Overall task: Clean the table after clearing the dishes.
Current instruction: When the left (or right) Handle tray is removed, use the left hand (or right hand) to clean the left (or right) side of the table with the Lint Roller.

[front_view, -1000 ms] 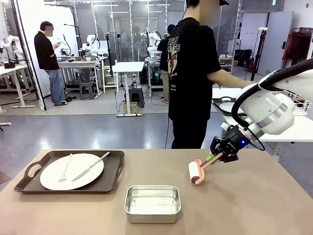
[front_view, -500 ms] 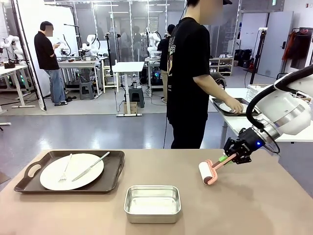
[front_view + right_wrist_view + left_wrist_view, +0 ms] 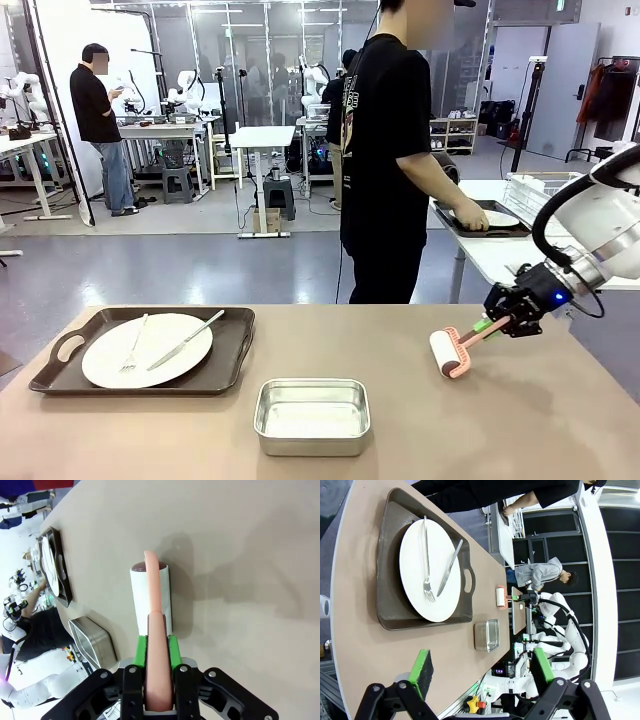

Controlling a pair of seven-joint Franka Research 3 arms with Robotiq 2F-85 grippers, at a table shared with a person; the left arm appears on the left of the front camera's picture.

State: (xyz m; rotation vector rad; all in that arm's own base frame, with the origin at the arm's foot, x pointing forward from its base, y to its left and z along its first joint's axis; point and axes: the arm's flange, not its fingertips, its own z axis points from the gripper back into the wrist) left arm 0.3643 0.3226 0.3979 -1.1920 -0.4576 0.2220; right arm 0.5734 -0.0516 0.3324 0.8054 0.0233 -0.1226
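On the tan table (image 3: 560,420), at the left, a dark brown tray (image 3: 235,350) carries a white plate (image 3: 147,350) with a fork and a knife. My right gripper (image 3: 497,324) is shut on the pink handle of a lint roller, and the white roll (image 3: 446,353) rests on the tabletop at the right. In the right wrist view the handle (image 3: 156,630) runs between the green pads, with the roll (image 3: 142,597) on the table. My left gripper (image 3: 482,667) hangs open above the table's left end, looking over the plate (image 3: 417,555).
A steel pan (image 3: 311,415) stands at the front middle. The person at the far side has a hand on a second dark tray (image 3: 470,225) with a plate, on a white side table (image 3: 520,255) at the right.
My right gripper has drawn the roller to the right across the table. The person's hand has come back to the tray on the white side table.
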